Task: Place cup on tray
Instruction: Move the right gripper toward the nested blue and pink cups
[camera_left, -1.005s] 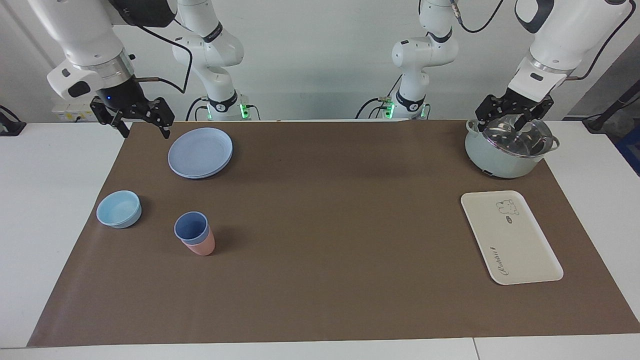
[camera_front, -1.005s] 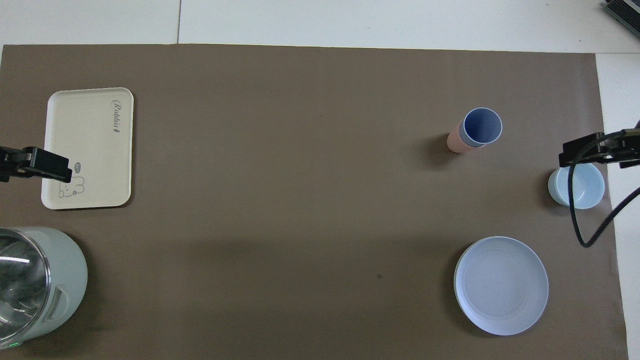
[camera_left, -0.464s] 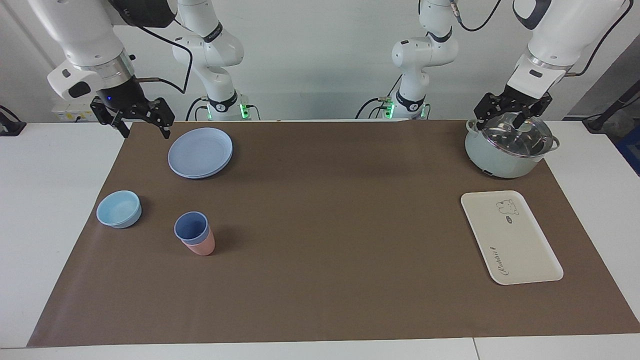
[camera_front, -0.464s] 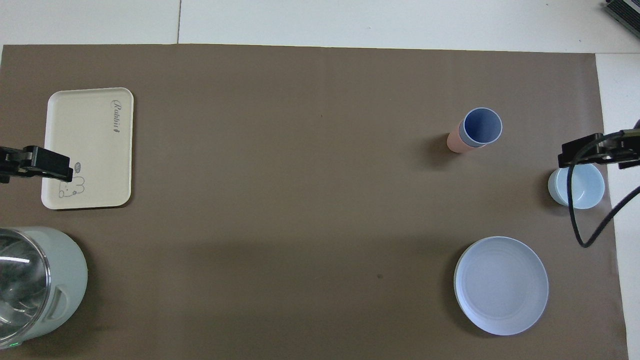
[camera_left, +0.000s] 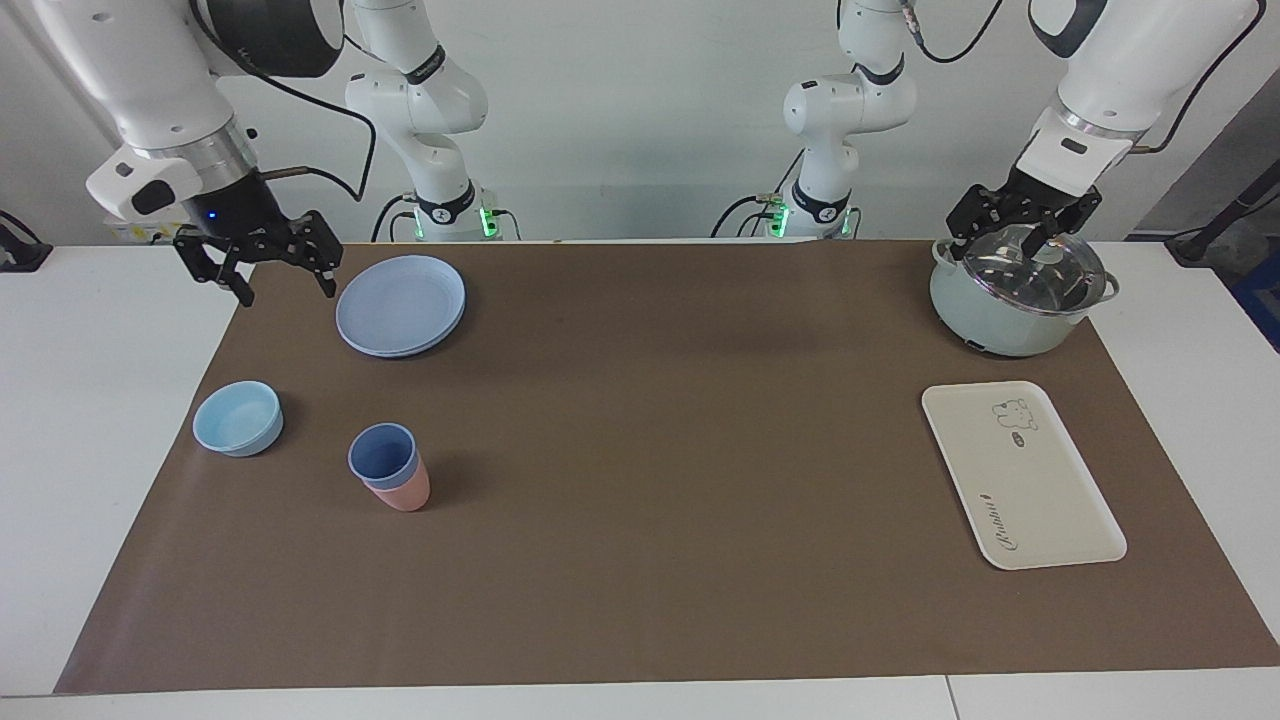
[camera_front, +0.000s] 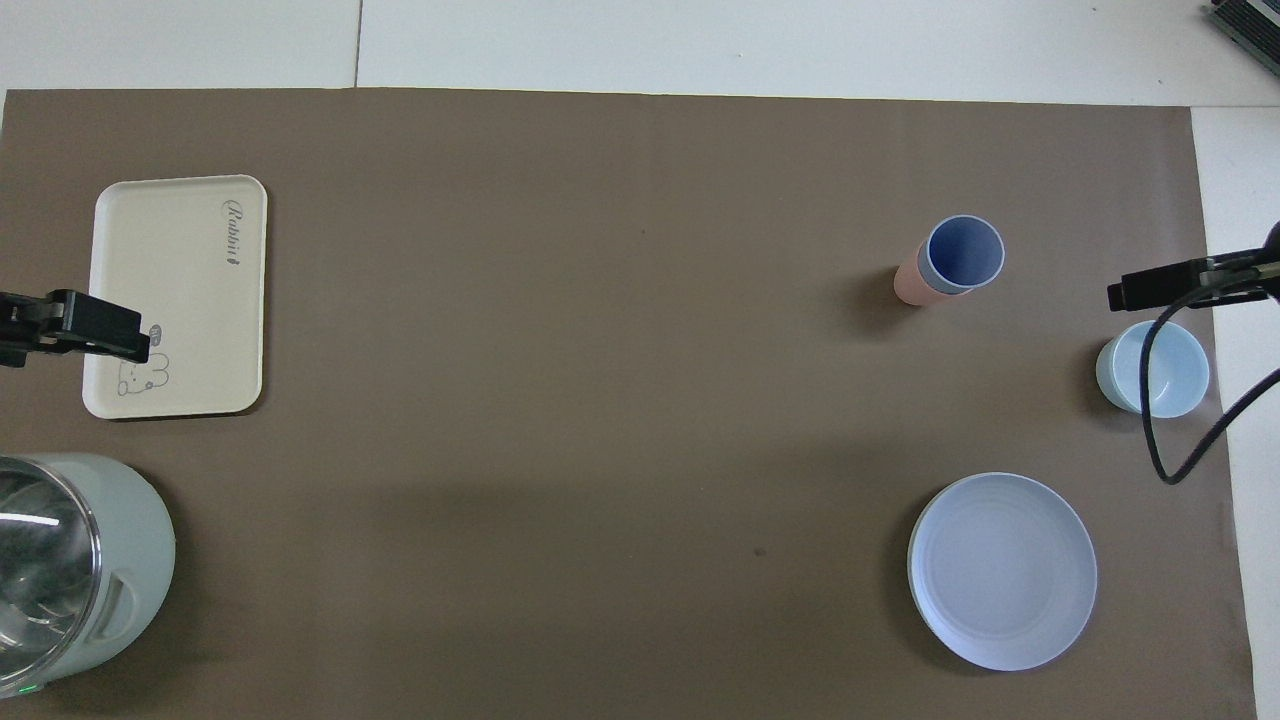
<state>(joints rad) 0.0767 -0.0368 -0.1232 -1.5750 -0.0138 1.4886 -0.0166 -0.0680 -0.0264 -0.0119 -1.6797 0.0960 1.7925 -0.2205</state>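
A small periwinkle-blue plastic tumbler, the cup (camera_left: 382, 453), stands upright nested inside a salmon-pink cup of the same tapered shape (camera_left: 407, 492), the pair resting on the brown paper mat (camera_left: 640, 480) toward the right arm's end of the table. Seen from overhead, the flat cream-white rectangular tray with rounded corners (camera_front: 180, 270) lies at about nine o'clock from the cup, well apart from it, toward the left arm's end of the table; a small bear drawing and cursive script are printed on it, and nothing rests on it. A wide light-blue bowl (camera_left: 238, 417) sits near the stacked cups, at about four o'clock from them overhead, close to the mat's edge. A round blue plate (camera_left: 401, 304) lies nearer to the robots than the cups, at six o'clock from them overhead. A pale green pot with a glass lid (camera_left: 1015, 290) stands nearer to the robots than the tray. The right gripper (camera_left: 268, 263) hangs in the air near the bowl, its fingers spread apart and holding nothing. The left gripper (camera_left: 1020, 222) hovers near the tray, fingers apart and empty as well.
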